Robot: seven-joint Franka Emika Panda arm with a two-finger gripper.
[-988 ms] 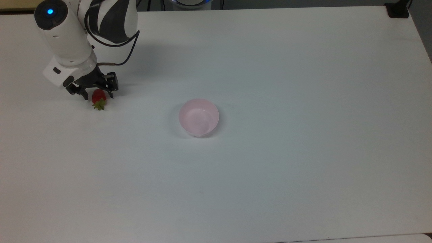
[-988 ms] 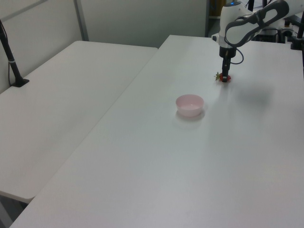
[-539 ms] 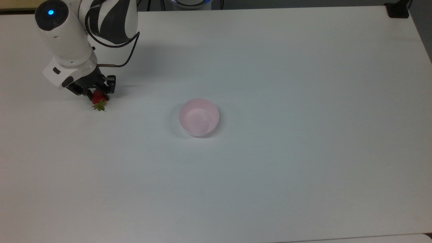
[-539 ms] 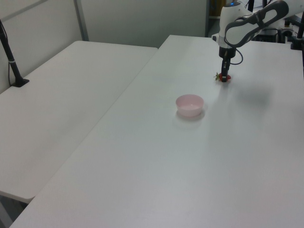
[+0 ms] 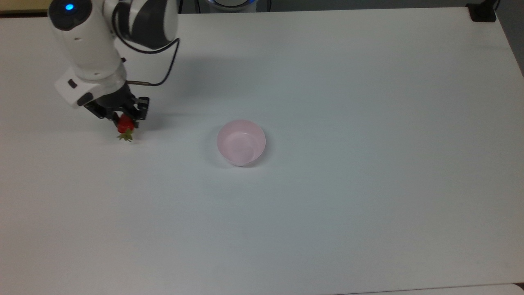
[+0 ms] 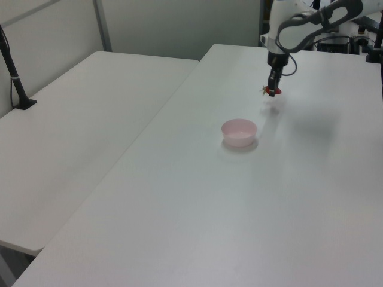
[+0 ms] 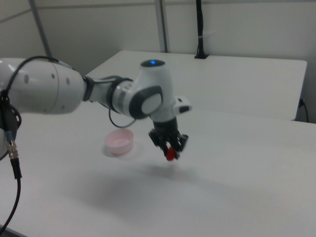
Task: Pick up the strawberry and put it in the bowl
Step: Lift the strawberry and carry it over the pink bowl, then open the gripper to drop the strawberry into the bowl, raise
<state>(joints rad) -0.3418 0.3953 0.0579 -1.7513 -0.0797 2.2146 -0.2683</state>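
Observation:
My gripper (image 5: 124,123) is shut on the red strawberry (image 5: 124,124), whose green cap (image 5: 125,136) points down in the top view. The fruit hangs above the white table (image 5: 327,205), clear of its surface; the right view shows the strawberry (image 7: 170,154) in the gripper (image 7: 170,148) with a shadow below it. In the left view the gripper (image 6: 272,89) holds the strawberry (image 6: 271,91) beyond the bowl. The pale pink bowl (image 5: 241,142) stands upright and holds nothing, well to the right of the gripper in the top view. The same bowl (image 6: 239,132) (image 7: 120,141) sits apart from the gripper.
A second white table (image 6: 84,119) adjoins on the left view's left, with a black post (image 6: 15,75) on it. A black clamp (image 5: 483,12) sits at the top view's far right corner. The arm's body (image 7: 44,94) reaches in from the right view's left.
The gripper closed on the strawberry and has lifted it off the table, shifting slightly toward the bowl. The bowl has not moved.

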